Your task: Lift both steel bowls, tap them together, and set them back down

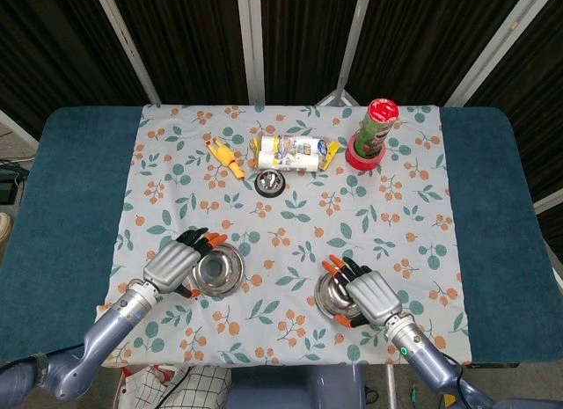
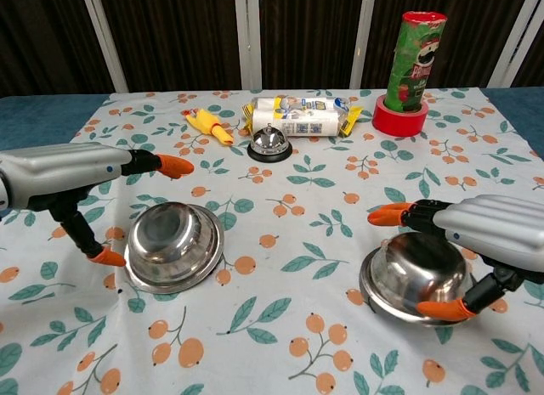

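Observation:
Two steel bowls stand upside down on the flowered cloth. The left bowl (image 1: 217,272) (image 2: 174,246) lies just right of my left hand (image 1: 175,265) (image 2: 72,178), whose fingers are spread wide and no longer touch it. The right bowl (image 1: 333,295) (image 2: 414,276) sits in front of my right hand (image 1: 371,297) (image 2: 489,235). That hand's fingers arch apart over the bowl's rim, thumb below and fingers above, with a gap to the metal.
At the back of the cloth are a yellow rubber chicken (image 1: 223,156), a wrapped snack pack (image 1: 294,151), a small desk bell (image 1: 270,181), and a green chip can (image 1: 376,127) standing in a red tape roll (image 1: 362,154). Blue table edges flank the cloth.

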Controlling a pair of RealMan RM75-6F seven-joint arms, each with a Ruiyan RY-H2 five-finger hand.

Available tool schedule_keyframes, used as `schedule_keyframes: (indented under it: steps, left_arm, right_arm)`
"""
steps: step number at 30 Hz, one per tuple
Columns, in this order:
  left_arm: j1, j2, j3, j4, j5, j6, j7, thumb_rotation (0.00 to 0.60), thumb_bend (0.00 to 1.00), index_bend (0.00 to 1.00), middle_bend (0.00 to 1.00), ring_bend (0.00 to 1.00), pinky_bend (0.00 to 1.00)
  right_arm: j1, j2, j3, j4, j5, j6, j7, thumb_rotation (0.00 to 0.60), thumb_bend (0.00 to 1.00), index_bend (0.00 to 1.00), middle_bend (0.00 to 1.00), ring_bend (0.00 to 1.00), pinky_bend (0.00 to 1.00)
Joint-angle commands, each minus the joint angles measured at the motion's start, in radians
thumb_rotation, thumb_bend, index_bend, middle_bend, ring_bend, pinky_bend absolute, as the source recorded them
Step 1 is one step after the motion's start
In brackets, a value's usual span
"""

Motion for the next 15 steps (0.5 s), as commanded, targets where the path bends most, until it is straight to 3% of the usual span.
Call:
schedule_keyframes:
  steps: [1, 8, 13, 15]
  left_arm:
    - [0.004, -0.007, -0.001, 0.004, 0.019, 0.02, -0.015, 0.515, 0.08, 0.0, 0.01, 0.0, 0.03]
    - [0.013, -0.012, -0.003, 0.011, 0.045, 0.055, -0.038, 0.421, 0.05, 0.0, 0.0, 0.0, 0.03]
    - [0.026, 0.008, -0.009, -0.015, 0.074, 0.095, -0.069, 0.386, 0.05, 0.0, 0.0, 0.0, 0.03]
    - [0.07, 0.071, 0.007, -0.067, 0.15, 0.192, -0.074, 0.408, 0.06, 0.0, 0.0, 0.0, 0.03]
  right_arm:
    - [-0.009, 0.013, 0.01, -0.009, -0.033, 0.006, 0.069, 0.295, 0.29, 0.0, 0.0, 0.0, 0.21]
    - [-0.022, 0.025, 0.022, -0.012, -0.063, 0.021, 0.143, 0.257, 0.27, 0.0, 0.0, 0.0, 0.19]
    - [-0.037, 0.04, 0.036, -0.022, -0.108, 0.079, 0.141, 0.313, 0.27, 0.0, 0.0, 0.0, 0.17]
    - [-0.081, 0.084, 0.028, -0.038, -0.189, 0.202, 0.035, 0.339, 0.27, 0.0, 0.0, 0.0, 0.13]
